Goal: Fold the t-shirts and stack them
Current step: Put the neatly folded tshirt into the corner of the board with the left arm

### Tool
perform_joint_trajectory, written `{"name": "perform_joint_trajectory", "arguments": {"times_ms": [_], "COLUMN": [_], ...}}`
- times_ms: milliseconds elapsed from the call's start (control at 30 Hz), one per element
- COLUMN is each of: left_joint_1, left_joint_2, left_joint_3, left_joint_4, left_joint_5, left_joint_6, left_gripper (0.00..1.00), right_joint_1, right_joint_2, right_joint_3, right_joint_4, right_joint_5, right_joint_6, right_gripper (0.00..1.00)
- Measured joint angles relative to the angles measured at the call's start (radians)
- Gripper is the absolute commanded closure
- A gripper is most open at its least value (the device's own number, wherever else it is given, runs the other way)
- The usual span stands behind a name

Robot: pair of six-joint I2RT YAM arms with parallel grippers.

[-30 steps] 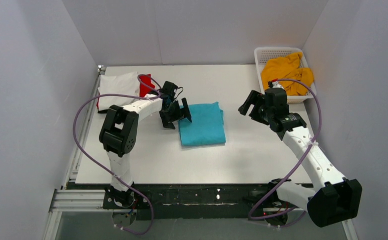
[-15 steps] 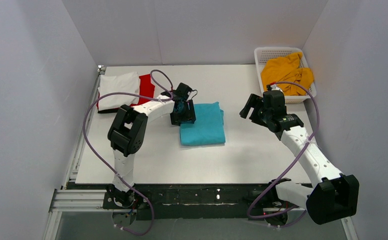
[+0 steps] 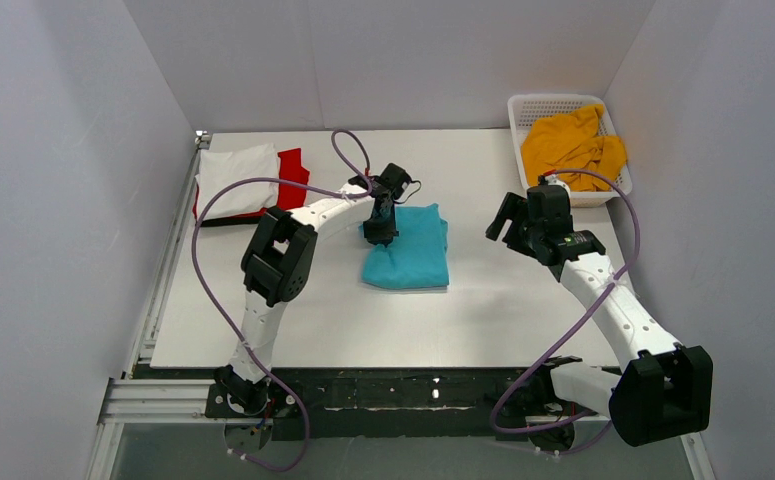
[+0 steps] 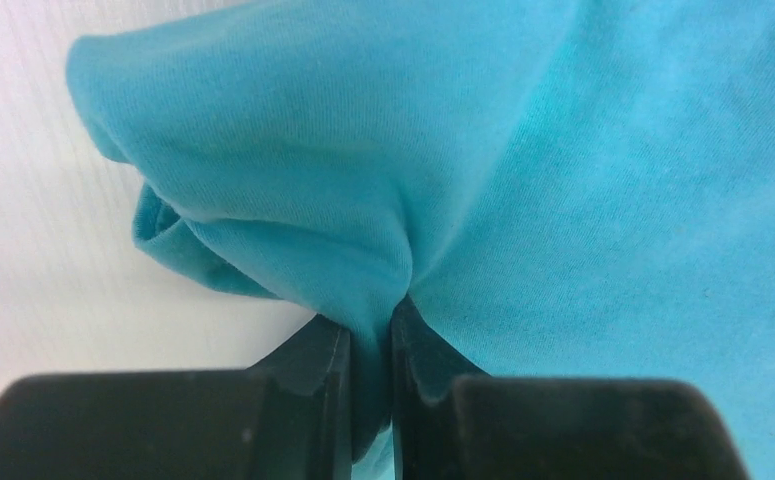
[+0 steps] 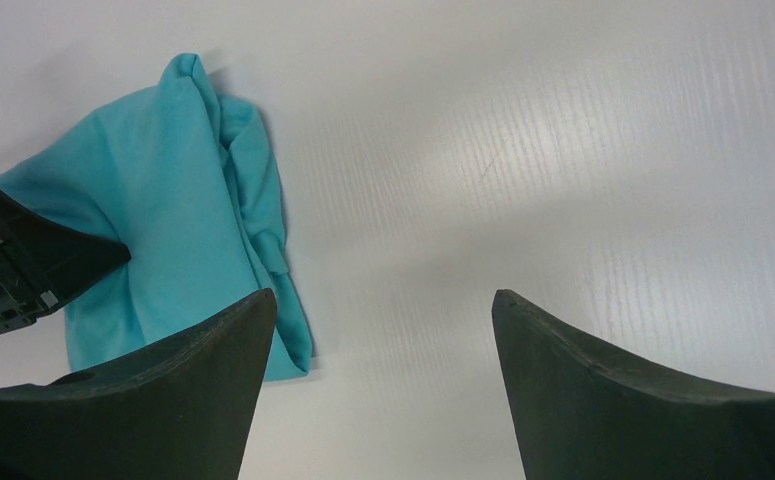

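A folded turquoise t-shirt (image 3: 410, 250) lies mid-table. My left gripper (image 3: 380, 232) is shut on its far-left edge; in the left wrist view the cloth (image 4: 523, 190) bunches into a pleat pinched between the black fingers (image 4: 315, 372). My right gripper (image 3: 511, 222) hovers open to the shirt's right, nothing between its fingertips (image 5: 233, 340), with the turquoise t-shirt (image 5: 163, 240) to its left. A white t-shirt (image 3: 233, 178) lies on a red one (image 3: 291, 176) at the far left, a dark edge under them. A mustard-yellow t-shirt (image 3: 571, 146) fills the basket.
The white lattice basket (image 3: 535, 104) stands at the far right corner against the wall. White walls enclose the table (image 3: 313, 320) on three sides. A metal rail (image 3: 168, 270) runs along the left edge. Purple cables loop over both arms.
My left gripper moved right onto the turquoise shirt's left edge and closed on it, bunching the cloth. The right gripper shifted slightly and stayed open.
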Motion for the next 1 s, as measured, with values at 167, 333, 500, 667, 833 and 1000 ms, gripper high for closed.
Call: {"name": "perform_joint_trajectory", "arguments": {"times_ms": [167, 333, 500, 667, 833, 1000], "left_joint_1": [-0.02, -0.037, -0.028, 0.008, 0.064, 0.132], "left_joint_2": [0.013, 0.012, 0.01, -0.013, -0.066, -0.126], "left_joint_3": [0.033, 0.035, 0.026, -0.016, -0.039, -0.039], "left_joint_4": [-0.041, -0.063, -0.107, -0.088, -0.056, -0.026], "left_joint_5": [-0.066, -0.151, -0.3, -0.38, -0.403, -0.409], "left_joint_6": [0.039, 0.157, 0.346, 0.494, 0.618, 0.708], "left_gripper": [1.0, 1.0, 1.0, 1.0, 1.0, 1.0], "right_joint_1": [-0.016, -0.026, -0.034, -0.039, -0.045, -0.048], "right_joint_2": [-0.002, -0.009, -0.014, -0.021, -0.021, -0.021], "right_joint_3": [-0.01, -0.01, -0.01, -0.024, -0.028, -0.028], "right_joint_4": [0.001, 0.002, 0.003, 0.011, 0.013, 0.013], "right_joint_5": [0.002, 0.002, 0.002, 0.002, 0.002, 0.001], "right_joint_6": [-0.006, -0.027, -0.046, -0.056, -0.061, -0.071], "right_gripper": [0.13, 0.13, 0.13, 0.13, 0.13, 0.13]}}
